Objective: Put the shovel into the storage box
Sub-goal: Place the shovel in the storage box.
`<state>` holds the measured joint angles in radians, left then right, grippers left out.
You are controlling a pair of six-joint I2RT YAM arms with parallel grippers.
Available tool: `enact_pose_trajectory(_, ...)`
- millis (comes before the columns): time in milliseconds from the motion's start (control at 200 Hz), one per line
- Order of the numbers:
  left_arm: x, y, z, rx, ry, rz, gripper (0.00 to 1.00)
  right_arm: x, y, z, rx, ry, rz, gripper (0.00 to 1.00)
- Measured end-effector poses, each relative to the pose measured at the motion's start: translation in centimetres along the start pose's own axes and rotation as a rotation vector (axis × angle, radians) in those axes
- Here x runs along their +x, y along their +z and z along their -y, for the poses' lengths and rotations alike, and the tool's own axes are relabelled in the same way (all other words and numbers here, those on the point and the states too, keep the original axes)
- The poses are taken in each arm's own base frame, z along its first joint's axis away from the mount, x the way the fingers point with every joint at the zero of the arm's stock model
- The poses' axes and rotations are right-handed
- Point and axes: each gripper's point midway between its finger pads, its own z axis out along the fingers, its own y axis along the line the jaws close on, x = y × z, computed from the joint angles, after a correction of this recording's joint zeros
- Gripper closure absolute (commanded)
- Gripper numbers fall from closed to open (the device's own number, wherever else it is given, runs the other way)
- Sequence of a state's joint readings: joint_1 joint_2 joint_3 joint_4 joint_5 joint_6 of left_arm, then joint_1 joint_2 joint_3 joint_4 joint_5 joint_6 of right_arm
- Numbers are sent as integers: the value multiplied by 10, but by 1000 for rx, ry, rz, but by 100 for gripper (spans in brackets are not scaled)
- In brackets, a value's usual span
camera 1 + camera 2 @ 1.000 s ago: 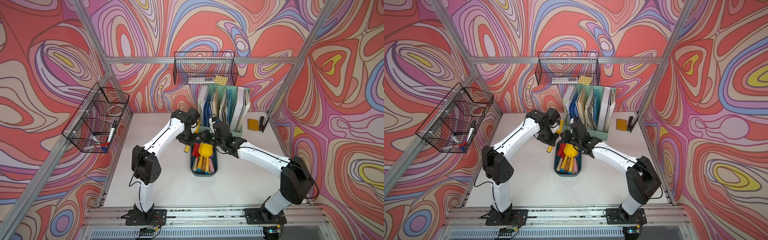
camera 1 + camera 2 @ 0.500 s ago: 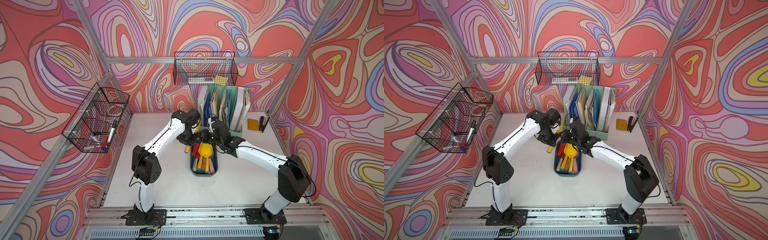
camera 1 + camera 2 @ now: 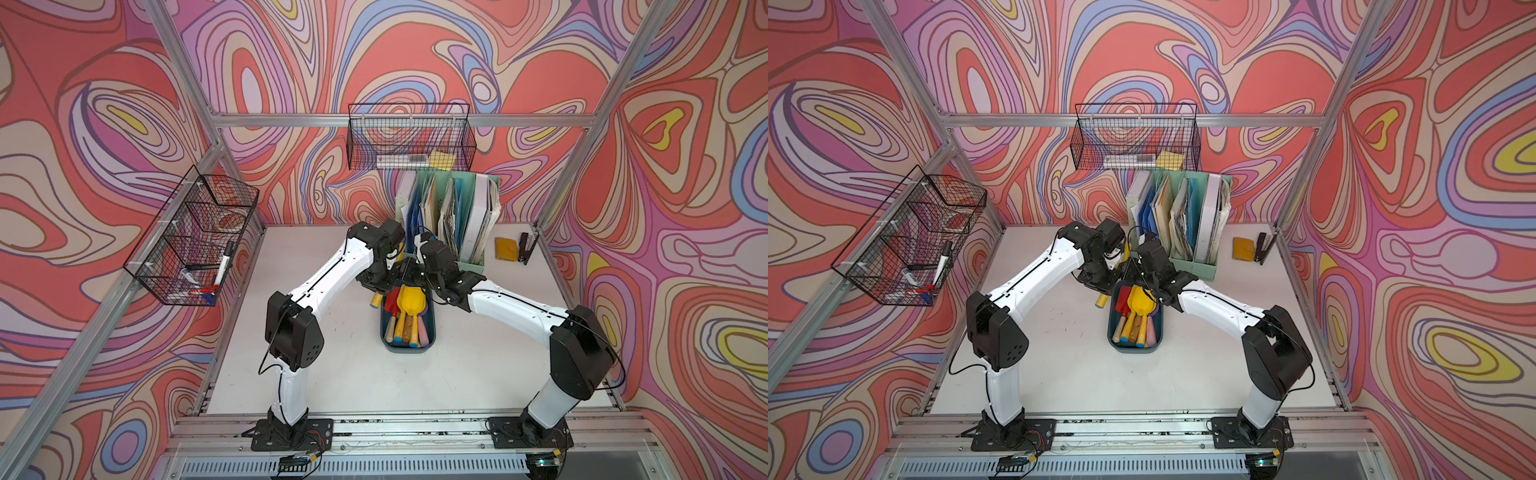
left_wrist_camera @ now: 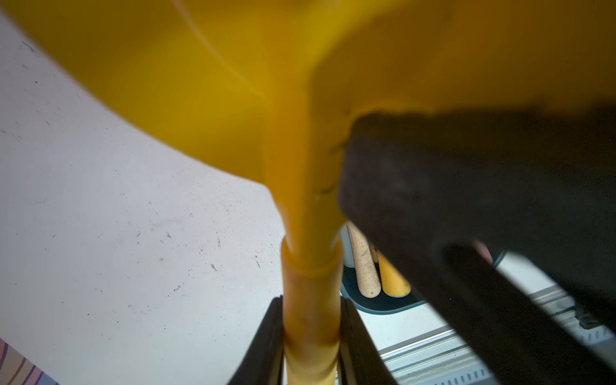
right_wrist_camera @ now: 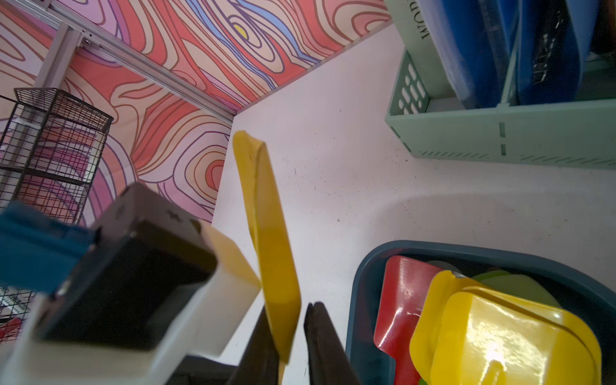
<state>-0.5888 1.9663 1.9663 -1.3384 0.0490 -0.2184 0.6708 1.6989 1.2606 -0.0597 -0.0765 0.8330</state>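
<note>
1. Clamped with the left gripper [image 4: 311,300] on the handle of the yellow shovel [image 4: 306,200], jaws pressed against both its sides and the blade fanning out ahead of the wrist.
2. Held clear of the table [image 3: 478,374], just outside the storage box [image 3: 407,349] by its far left corner. Visible in both top views mostly as a yellow butt end poking out below the black wrists.
3. Tilted steeply along its long axis, butt low and toward the near side, blade raised toward the back wall, roughly in line with the box's own length. Box to the right of the shovel, so probably a short carry rightward and then a lowering, best done by the left arm, the one with the firm hold.
4. Crowded inside the box with other shovels [image 5: 400,310], red and yellow among them. Likely to land on top of those rather than on the box floor.
5. Set with the right gripper [image 5: 290,310] narrowly parted on either side of the blade's thin edge, with a strip of table showing between blade and one finger. Not pinching yet, only alongside.
6. Masked in both top views: both sets of jaws and most of the blade, under the wrists. Blurred in the left wrist view: a dark mass against the blade, probably the right gripper. Close behind the right wrist: the file organiser [image 5: 533,133].
</note>
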Motion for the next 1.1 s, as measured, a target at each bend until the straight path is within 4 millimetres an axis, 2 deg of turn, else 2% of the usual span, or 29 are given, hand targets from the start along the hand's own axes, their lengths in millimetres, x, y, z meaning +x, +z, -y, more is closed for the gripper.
enact_pose_trajectory(165, 1, 1, 1, -1, 4, -3, 100, 1, 2, 6, 26, 0, 2, 93)
enact_pose_trajectory(265, 0, 1, 3, -4, 5, 1, 100, 1, 2, 9, 41, 2, 5, 100)
enact_pose_trajectory(616, -2, 1, 4, -4, 1, 11, 100, 0, 2, 11, 53, 10, 13, 100)
enact_pose_trajectory(691, -2, 1, 4, -4, 1, 11, 80, 0, 2, 12, 54, 13, 15, 100)
enact_pose_trajectory(761, -2, 1, 4, -5, 0, 12, 73, 0, 2, 12, 55, 15, 15, 100)
enact_pose_trajectory(1102, -2, 1, 5, -17, -14, 15, 67, 0, 2, 14, 67, 35, 18, 100)
